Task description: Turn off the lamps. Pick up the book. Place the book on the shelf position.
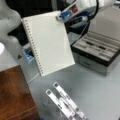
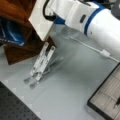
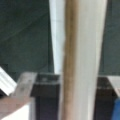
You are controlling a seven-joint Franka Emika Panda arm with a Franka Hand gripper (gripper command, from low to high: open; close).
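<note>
Notebook (image 1: 48,42), white, spiral-bound, faintly lined, with binding holes down one long edge; held in the air above the grey table (image 1: 100,92), hanging tilted with its lower corner free. Gripper (image 1: 60,18) pinches its top corner at a front view's top, jaws closed onto the page edge; the wrist view shows the notebook edge-on (image 3: 75,62) between them. Handling, as judged: light and thin, fairly stiff across the cover but liable to flex and swing from a single corner hold; smooth paper may slip. The bound edge looks the firmer place to take hold. Wooden cabinet top (image 1: 12,95) lies below at a front view's left, bare; silver slatted stand (image 1: 63,102) near it; grey lidded case (image 1: 100,50) to the right.
</note>
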